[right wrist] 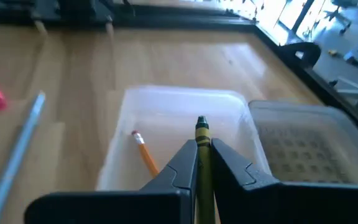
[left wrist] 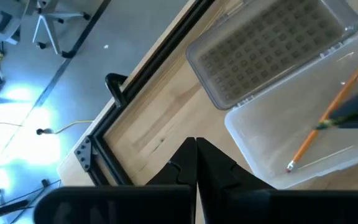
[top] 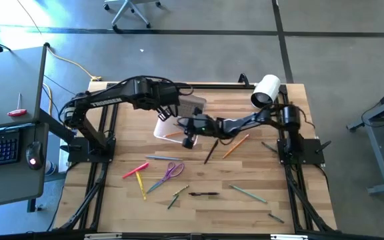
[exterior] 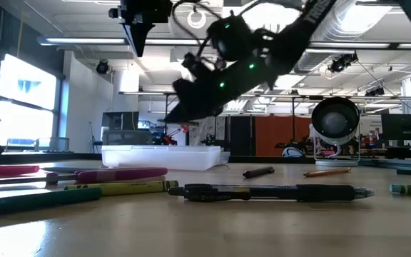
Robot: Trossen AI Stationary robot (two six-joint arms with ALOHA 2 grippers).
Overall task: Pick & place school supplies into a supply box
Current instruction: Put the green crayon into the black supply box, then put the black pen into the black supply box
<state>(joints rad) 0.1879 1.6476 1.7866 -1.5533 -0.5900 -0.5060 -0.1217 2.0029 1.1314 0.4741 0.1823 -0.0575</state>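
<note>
box (top: 169, 128): open top | over it: right arm (top: 235, 124) | lid (top: 191, 107) flat beside | around: bare table (top: 112, 200)

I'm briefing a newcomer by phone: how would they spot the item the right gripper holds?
Find the clear supply box with its lid open at the table's far middle. Over it hangs the right gripper, its fingers shut on a yellow-green crayon. Unlike the orange pencil lying inside the box, the crayon is in the air, not yet dropped.
</note>
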